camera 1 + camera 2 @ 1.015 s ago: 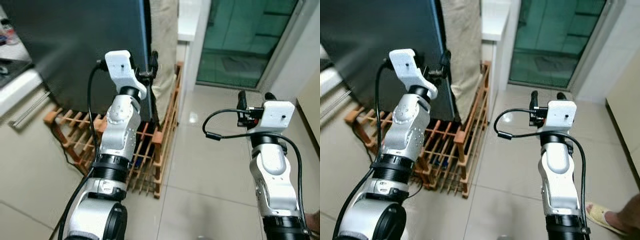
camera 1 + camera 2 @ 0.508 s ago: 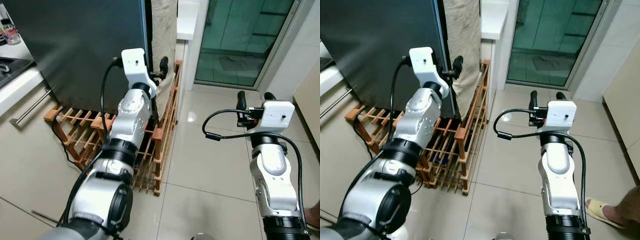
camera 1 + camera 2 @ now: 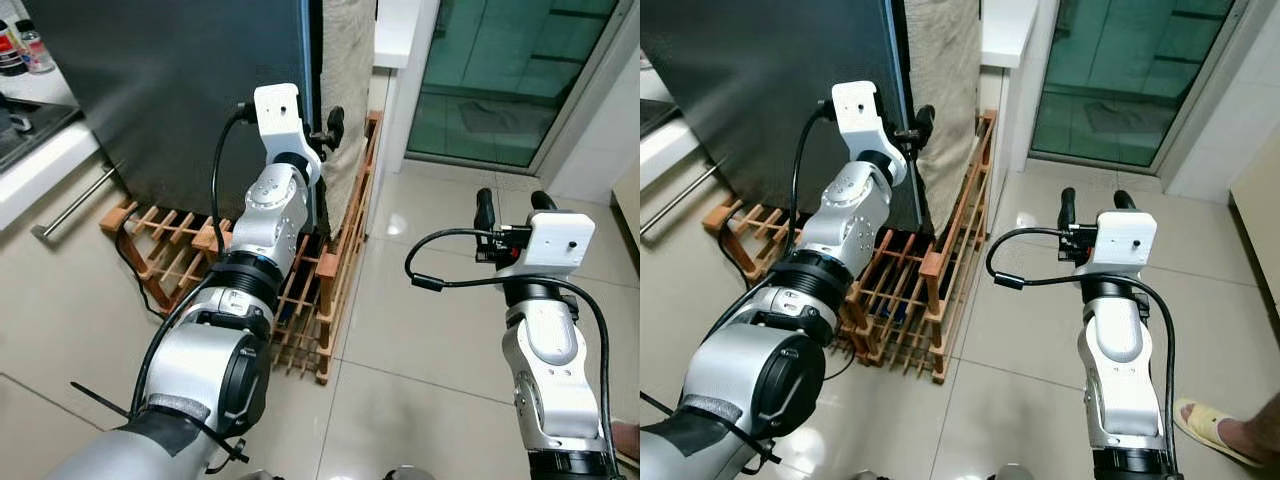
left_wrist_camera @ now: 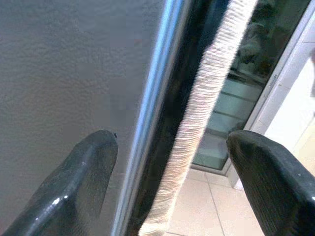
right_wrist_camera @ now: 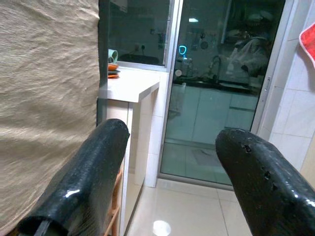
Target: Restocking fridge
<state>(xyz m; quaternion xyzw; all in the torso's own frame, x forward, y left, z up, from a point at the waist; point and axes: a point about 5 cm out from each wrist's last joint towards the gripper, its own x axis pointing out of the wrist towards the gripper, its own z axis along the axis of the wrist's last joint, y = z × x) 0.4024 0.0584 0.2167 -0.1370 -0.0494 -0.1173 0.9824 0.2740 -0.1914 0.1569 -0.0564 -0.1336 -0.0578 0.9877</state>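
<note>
Left wrist view: left gripper, released, straddles the fridge door edge at 12 o'clock. Door likely heavy, rigid; grip the edge. Right gripper released, idle.

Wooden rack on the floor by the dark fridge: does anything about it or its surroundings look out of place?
The slatted wooden rack sits wedged against the foot of the dark grey fridge, with a black cable trailing over it. A beige woven cloth hangs down the fridge's side. The left pincer, open, straddles the fridge's edge. No spill or damage shows.
</note>
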